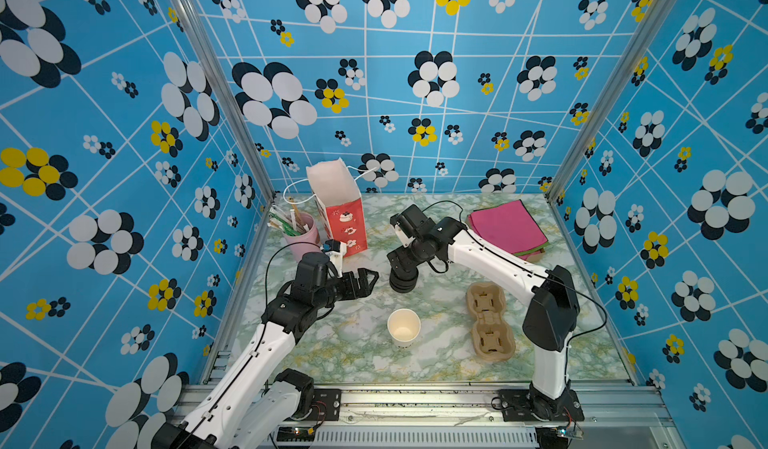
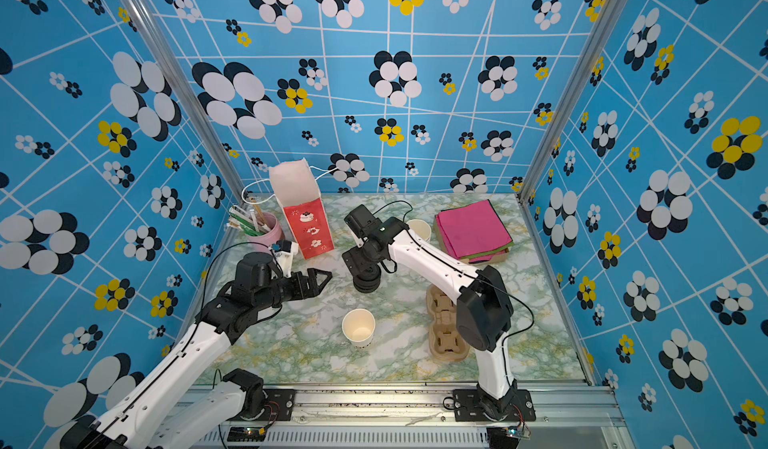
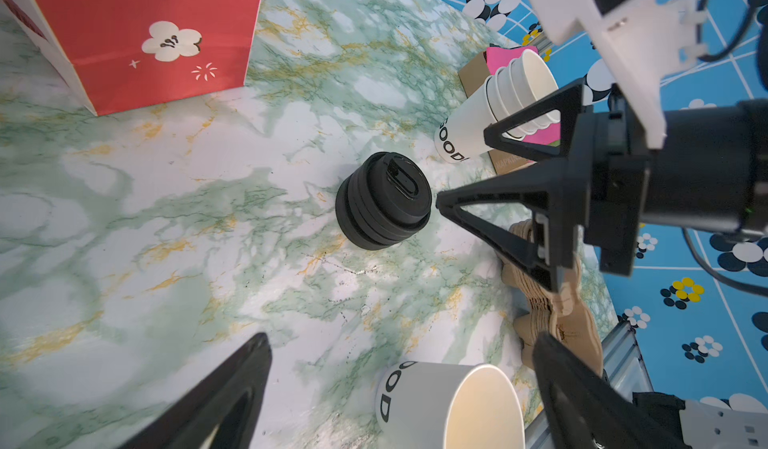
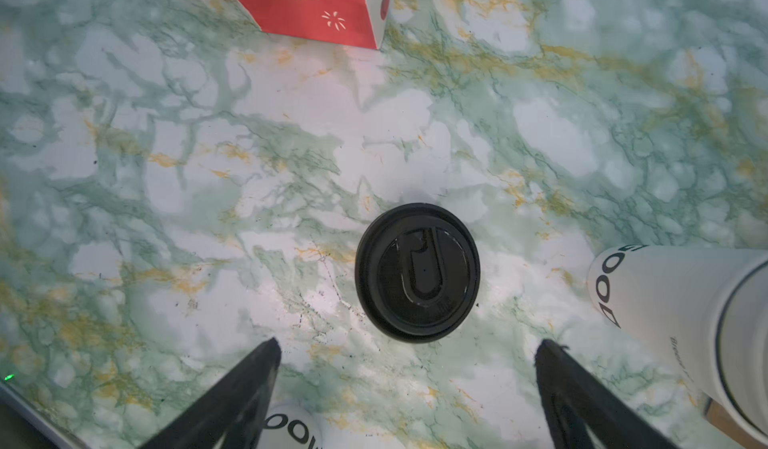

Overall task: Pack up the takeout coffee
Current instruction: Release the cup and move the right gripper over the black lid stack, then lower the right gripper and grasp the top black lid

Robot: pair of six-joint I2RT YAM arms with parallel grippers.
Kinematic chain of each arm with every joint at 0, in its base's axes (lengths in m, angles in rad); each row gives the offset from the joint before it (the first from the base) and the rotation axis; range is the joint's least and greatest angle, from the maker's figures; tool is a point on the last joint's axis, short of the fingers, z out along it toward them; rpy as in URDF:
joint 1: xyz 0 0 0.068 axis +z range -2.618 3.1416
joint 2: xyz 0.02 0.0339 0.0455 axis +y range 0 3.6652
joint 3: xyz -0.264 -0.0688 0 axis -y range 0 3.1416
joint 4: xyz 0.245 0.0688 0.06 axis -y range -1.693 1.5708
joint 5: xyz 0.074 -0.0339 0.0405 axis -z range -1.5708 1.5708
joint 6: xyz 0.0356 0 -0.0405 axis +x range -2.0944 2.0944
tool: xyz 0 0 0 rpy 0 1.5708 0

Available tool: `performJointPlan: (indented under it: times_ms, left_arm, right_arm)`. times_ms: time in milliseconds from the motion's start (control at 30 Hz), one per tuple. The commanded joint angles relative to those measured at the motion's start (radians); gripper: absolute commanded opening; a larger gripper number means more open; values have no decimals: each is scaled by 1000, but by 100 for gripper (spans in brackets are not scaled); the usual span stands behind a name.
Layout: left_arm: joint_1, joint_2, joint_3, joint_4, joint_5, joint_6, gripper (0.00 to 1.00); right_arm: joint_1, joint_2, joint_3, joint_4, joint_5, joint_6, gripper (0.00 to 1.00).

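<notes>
A single white paper cup [image 1: 404, 327] with dark lettering stands upright and open-topped in the middle of the table; it also shows in the left wrist view [image 3: 440, 401]. A stack of black lids [image 1: 402, 278] sits behind it. My right gripper [image 4: 409, 345] hangs open just above this lid stack [image 4: 417, 272], nothing between its fingers. My left gripper [image 1: 365, 282] is open and empty, left of the lids and above the table behind the cup. No cup with a lid on it is in view.
A red paper bag [image 1: 343, 218] stands open at the back left beside a pink mug of stirrers [image 1: 301, 235]. A stack of lidless white cups [image 2: 419, 228] and pink napkins [image 1: 507, 226] are at the back right. A pulp cup carrier [image 1: 490, 318] lies right of the cup.
</notes>
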Motion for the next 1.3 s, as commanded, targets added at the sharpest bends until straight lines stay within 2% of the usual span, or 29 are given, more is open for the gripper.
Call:
performJointPlan:
  times_ms: [0,167,533,967,1267]
  left_arm:
    - [9,6,-12,29,30,-7,99]
    - [10,10,-20,32,32,-3,99]
    - [12,28,-31,54,51,-7,99]
    - [12,45,-29,68,64,-8,99]
    - [12,54,-36,75,66,-7,99]
  right_arm:
    - [-11,51,61,-77,-69,39,96]
    - [-27,116,88,-85,-109,54,89]
    - [-58,176,108,-116,-123,71,89]
    - [-81,235,113,-110,-210,83,84]
    - [-85,252,113,-106,-208,81,73]
